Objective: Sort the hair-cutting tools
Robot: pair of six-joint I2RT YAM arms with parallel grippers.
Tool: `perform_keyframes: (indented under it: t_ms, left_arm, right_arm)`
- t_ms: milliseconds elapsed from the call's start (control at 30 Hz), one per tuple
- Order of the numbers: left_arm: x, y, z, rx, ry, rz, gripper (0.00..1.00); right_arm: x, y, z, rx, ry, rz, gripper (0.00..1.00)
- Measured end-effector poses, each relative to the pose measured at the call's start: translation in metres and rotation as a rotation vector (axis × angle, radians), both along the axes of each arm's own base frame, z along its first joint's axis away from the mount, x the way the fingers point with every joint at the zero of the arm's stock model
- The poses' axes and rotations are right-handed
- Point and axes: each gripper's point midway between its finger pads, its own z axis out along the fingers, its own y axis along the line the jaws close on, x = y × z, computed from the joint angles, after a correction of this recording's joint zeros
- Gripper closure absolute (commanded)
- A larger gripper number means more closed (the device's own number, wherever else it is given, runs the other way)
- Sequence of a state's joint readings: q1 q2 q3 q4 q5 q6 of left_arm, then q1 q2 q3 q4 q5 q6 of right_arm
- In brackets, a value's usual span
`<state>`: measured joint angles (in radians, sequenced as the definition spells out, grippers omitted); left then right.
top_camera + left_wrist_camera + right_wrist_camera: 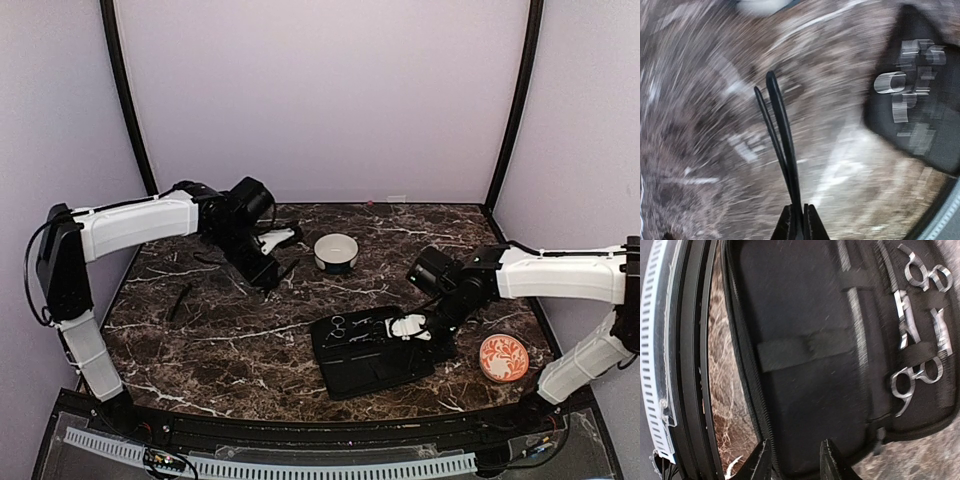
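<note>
Thin black two-pronged piece (782, 145) is pinched at its base in the closed left gripper (798, 222), over the table (200, 340), left of the black case (370, 370). Silver scissors (917, 377) sit strapped in the case. Judged step: carrying the piece to the case; the next move needs it lined up with a strap. Right gripper (797, 460) is over the case, jaws apart, empty. Left wrist view is blurred.

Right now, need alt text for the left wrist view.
The left end effector is shut on a thin black two-pronged tool that points up the frame, over a motion-blurred marble table. At the right edge lies a black case with silver scissors on it, also smeared by blur.
</note>
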<state>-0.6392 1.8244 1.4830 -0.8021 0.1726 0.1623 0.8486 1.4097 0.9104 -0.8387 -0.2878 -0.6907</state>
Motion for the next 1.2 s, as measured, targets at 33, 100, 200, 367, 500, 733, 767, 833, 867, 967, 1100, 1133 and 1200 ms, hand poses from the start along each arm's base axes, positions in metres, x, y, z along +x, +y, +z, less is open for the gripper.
perform_keyframes:
  t_ms: [33, 100, 200, 367, 500, 733, 767, 833, 867, 967, 1100, 1133, 1200]
  left_arm:
    - [-0.012, -0.014, 0.013, -0.032, -0.02, -0.046, 1.0]
    - [-0.041, -0.041, 0.035, -0.087, -0.039, -0.149, 1.0]
    - [-0.088, -0.072, 0.038, -0.11, 0.001, -0.283, 1.0]
    - [-0.131, -0.084, 0.016, -0.065, 0.1, -0.38, 1.0]
    - [-0.15, -0.089, -0.003, -0.027, 0.165, -0.42, 1.0]
    - [-0.171, -0.104, -0.055, 0.083, 0.271, -0.471, 1.0]
    - [-0.176, -0.105, -0.062, 0.097, 0.284, -0.482, 1.0]
    - [-0.186, -0.107, -0.068, 0.106, 0.304, -0.502, 1.0]
    - [-0.191, -0.109, -0.068, 0.102, 0.312, -0.512, 1.0]
    - [-0.2, -0.118, -0.064, 0.08, 0.322, -0.538, 0.99]
    - [-0.205, -0.133, -0.063, 0.061, 0.331, -0.56, 0.99]
    - [-0.206, -0.135, -0.065, 0.059, 0.336, -0.564, 0.99]
    - [-0.208, -0.138, -0.068, 0.065, 0.344, -0.569, 0.99]
  right_arm:
    - [-0.002, -0.002, -0.002, -0.007, 0.004, 0.003, 0.68]
    - [-0.005, -0.006, -0.008, -0.023, 0.01, 0.008, 0.68]
    - [-0.008, -0.009, -0.013, -0.04, 0.009, 0.019, 0.68]
    - [-0.016, -0.017, -0.025, -0.077, 0.005, 0.051, 0.76]
    - [-0.02, -0.026, -0.037, -0.116, 0.0, 0.067, 0.78]
    - [-0.018, -0.031, -0.054, -0.141, -0.027, 0.071, 0.88]
    - [-0.017, -0.031, -0.055, -0.139, -0.035, 0.07, 0.89]
    - [-0.015, -0.031, -0.056, -0.137, -0.055, 0.066, 0.92]
    - [-0.015, -0.031, -0.056, -0.132, -0.067, 0.066, 0.93]
    - [-0.013, -0.032, -0.057, -0.111, -0.101, 0.061, 0.94]
    - [-0.013, -0.032, -0.056, -0.085, -0.131, 0.058, 0.94]
    - [-0.013, -0.032, -0.056, -0.081, -0.135, 0.058, 0.94]
    - [-0.013, -0.032, -0.056, -0.076, -0.142, 0.059, 0.94]
